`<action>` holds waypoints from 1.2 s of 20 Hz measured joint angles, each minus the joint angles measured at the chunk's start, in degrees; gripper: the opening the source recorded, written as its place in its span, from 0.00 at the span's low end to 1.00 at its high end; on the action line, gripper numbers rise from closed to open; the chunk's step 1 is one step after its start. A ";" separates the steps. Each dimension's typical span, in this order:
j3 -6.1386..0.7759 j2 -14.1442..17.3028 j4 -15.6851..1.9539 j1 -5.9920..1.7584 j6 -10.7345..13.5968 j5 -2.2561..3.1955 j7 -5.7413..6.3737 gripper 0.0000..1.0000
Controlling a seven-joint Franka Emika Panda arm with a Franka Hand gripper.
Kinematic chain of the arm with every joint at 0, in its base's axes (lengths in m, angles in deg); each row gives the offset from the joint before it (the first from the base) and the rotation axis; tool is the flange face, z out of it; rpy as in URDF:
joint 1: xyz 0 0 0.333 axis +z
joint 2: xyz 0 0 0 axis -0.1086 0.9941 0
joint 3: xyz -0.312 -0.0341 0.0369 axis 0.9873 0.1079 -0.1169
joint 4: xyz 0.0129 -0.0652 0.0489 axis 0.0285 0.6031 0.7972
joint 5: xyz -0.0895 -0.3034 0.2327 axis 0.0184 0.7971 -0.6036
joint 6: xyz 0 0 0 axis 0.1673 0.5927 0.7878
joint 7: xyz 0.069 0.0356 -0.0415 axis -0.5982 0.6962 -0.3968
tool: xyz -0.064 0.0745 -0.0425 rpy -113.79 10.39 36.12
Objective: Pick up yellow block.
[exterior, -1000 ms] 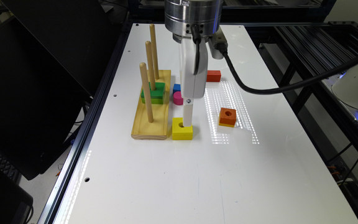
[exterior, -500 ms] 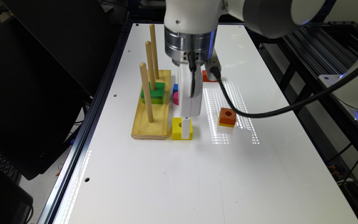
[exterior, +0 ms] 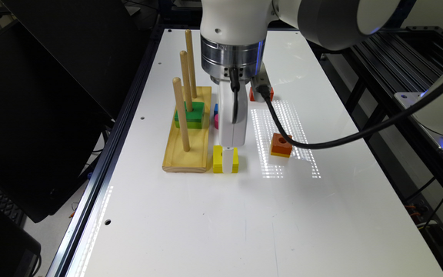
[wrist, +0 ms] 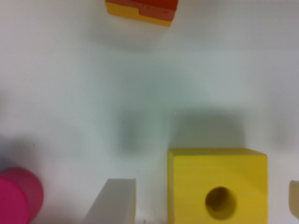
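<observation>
My fingers (wrist: 114, 203) are open wide w/ nothing in them, one on each side of the yellow block (wrist: 217, 186), & I see a bit of table showing btwn each finger & the block, so no touch yet. My gripper (exterior: 227, 158) hangs straight down, low over the white table (exterior: 206, 223), b/c that way the flat sides of the block face my pads. The yellow block sits flat on the table, hole up, just beside the wooden peg base (exterior: 185, 150), on the exterior view's right of it. I think that's why my fingers go on the 2 free sides, not the base side: no room there. The orange block (exterior: 281, 144) is well apart and the pink piece (wrist: 16, 200) is near one finger, but I think not in my way. Next step, I guess: go lower around the block, then squeeze shut.
</observation>
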 joint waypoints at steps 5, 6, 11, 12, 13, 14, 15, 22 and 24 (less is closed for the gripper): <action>0.31 1.55 -0.53 0.00 -0.74 0.88 0.21 1.00; 0.31 1.55 -0.55 0.02 -0.74 0.88 0.21 1.00; 0.31 1.55 -0.58 0.07 -0.74 0.88 0.21 1.00; 0.31 1.55 -0.58 0.07 -0.74 0.88 0.21 1.00; 0.31 1.55 -0.58 0.08 -0.74 0.88 0.21 1.00; 0.31 1.55 -0.60 0.09 -0.74 0.88 0.21 1.00; 0.31 1.55 -0.66 0.12 -0.74 0.88 0.21 1.00; 0.31 1.56 -1.01 0.14 -0.74 0.88 0.21 1.00; 0.31 1.58 -1.05 0.14 -0.74 0.88 0.21 1.00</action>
